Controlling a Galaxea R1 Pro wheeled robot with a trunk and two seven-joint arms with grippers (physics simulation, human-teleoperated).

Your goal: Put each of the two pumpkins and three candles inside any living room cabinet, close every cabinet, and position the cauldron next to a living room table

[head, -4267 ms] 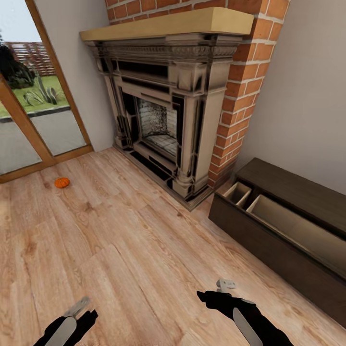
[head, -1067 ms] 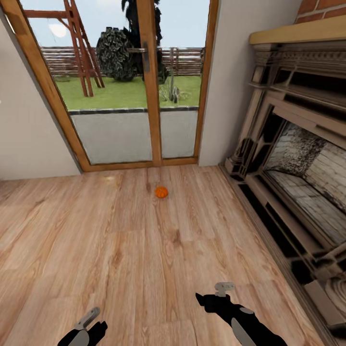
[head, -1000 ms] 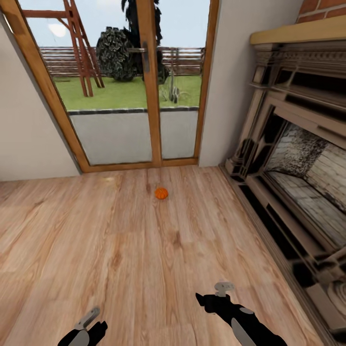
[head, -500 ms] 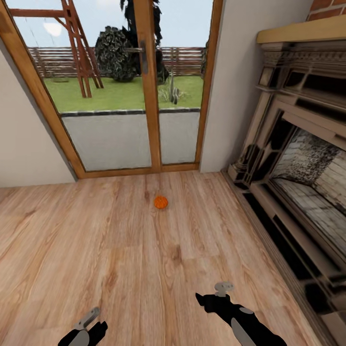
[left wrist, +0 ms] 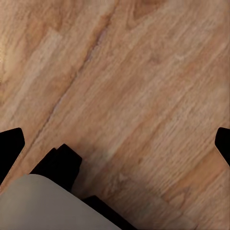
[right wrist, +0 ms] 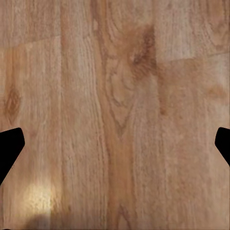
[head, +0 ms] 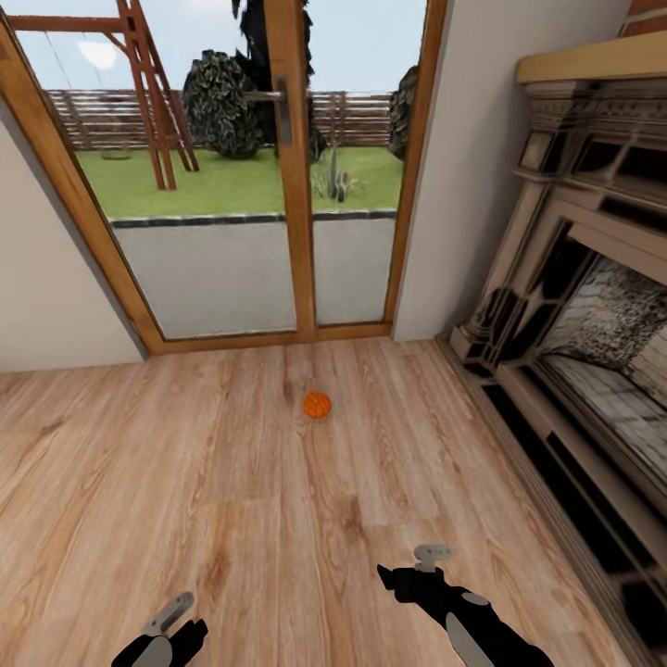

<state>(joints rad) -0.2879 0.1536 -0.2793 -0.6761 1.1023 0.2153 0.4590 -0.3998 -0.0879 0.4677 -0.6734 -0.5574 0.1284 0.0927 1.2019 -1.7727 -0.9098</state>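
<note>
The view has closed in on the pumpkin [head: 317, 405] on the floor by the door; both hands' fingers apart, empty.

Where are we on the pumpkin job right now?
Nothing visibly done from here. One pumpkin sits on the wood floor before the glass doors, ahead of both arms. Left claw and right claw are open and empty. Picking it up and stowing it remain.

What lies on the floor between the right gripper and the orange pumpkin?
Nothing: in the head view, only bare wooden floor stretches from the right gripper up to the pumpkin.
</note>
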